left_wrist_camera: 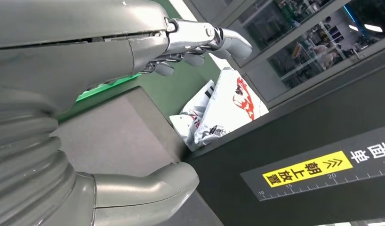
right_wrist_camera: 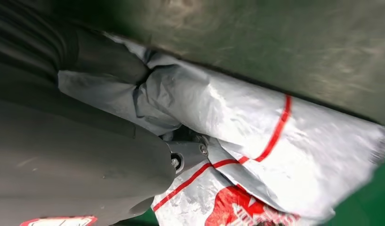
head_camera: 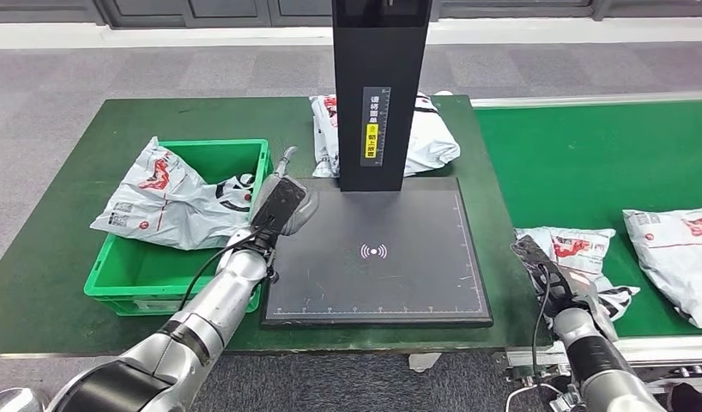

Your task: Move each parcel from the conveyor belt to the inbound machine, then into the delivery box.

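- currently, progress is partial: one parcel [head_camera: 172,199] lies in the green delivery box [head_camera: 142,279], draped over the box's far-left rim, on the left side of the inbound machine [head_camera: 375,249]. judged done.
- the machine's dark scan plate carries no parcel at this moment; its black column [head_camera: 382,90] stands at the plate's far edge.
- a second parcel [head_camera: 429,137] lies on the green table [head_camera: 47,257] behind the column, partly hidden by it. it is neither on the plate nor in the box; its status cannot be settled from these views.
- two parcels wait on the conveyor belt [head_camera: 579,163], right of the machine: a near parcel [head_camera: 579,249] just beside the plate's right edge, and a far parcel [head_camera: 678,257] further right, near the frame edge. both outstanding.
- right hand [head_camera: 549,279] is on the near parcel at its machine-side end. the right wrist view shows grey wrapping [right_wrist_camera: 256,141] bunched against the hand, so it appears to be grasping the parcel; a full closure cannot be confirmed, and the parcel is not lifted off the belt.
- left hand [head_camera: 279,206] hovers over the plate's left edge, between box and machine, fingers [left_wrist_camera: 214,40] spread and holding nothing.
- judgement: step in hand is the pick from the belt; at least two full belt-machine-box cycles remain.
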Available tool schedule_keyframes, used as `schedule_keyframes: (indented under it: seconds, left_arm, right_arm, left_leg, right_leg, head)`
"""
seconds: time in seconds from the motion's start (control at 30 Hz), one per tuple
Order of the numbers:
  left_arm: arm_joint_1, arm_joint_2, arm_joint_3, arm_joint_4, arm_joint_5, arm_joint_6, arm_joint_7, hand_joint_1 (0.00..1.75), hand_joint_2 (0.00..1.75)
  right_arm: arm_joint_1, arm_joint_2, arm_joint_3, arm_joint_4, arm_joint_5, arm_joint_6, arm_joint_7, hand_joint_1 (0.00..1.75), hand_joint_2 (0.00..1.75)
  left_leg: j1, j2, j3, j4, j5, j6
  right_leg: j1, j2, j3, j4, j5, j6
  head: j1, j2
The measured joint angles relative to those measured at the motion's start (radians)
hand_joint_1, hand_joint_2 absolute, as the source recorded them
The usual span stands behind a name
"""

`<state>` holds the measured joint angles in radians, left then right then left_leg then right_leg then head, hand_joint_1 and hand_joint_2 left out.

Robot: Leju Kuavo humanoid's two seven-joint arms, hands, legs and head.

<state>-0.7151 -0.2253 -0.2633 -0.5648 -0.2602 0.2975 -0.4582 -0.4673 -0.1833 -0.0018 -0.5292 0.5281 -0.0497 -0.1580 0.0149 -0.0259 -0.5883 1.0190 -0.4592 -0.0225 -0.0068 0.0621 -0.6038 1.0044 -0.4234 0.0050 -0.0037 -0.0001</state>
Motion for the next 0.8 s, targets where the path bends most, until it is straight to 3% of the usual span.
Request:
schedule_keyframes:
  seconds: [0.27, 0.47, 0.6, 0.8]
  left_arm:
    - [0.010, 0.007, 0.002, -0.012, -0.025, 0.016, -0.009, 0.00, 1.75]
    - [0.010, 0.005, 0.006, -0.012, -0.026, 0.016, -0.017, 0.00, 1.75]
    - [0.011, 0.005, 0.008, -0.011, -0.027, 0.016, -0.018, 0.00, 1.75]
    - [0.011, 0.006, 0.008, -0.011, -0.027, 0.016, -0.018, 0.00, 1.75]
  right_arm:
    - [0.083, 0.080, -0.009, -0.316, -0.266, 0.062, -0.097, 1.75, 1.75]
    - [0.105, 0.145, 0.078, -0.549, -0.340, 0.071, -0.105, 1.75, 1.75]
    - [0.108, 0.152, 0.105, -0.610, -0.359, 0.059, -0.110, 1.75, 1.75]
    - [0.108, 0.155, 0.131, -0.646, -0.363, 0.057, -0.111, 1.75, 1.75]
  left_leg:
    - [0.002, 0.025, 0.001, -0.005, -0.001, -0.004]
    - [0.002, 0.008, 0.004, -0.009, 0.009, -0.010]
    - [0.002, -0.011, -0.004, -0.009, 0.013, -0.011]
    - [-0.002, -0.014, -0.006, -0.009, 0.013, -0.006]
  right_leg:
    - [0.000, 0.024, -0.011, 0.002, 0.005, -0.008]
    - [0.001, 0.007, -0.017, 0.004, 0.005, -0.011]
    - [0.000, -0.011, -0.017, 0.004, 0.003, -0.012]
    - [-0.003, -0.016, -0.017, 0.004, 0.002, -0.010]
  head:
    - [0.000, 0.000]
    - [0.000, 0.000]
    - [0.000, 0.000]
    - [0.000, 0.000]
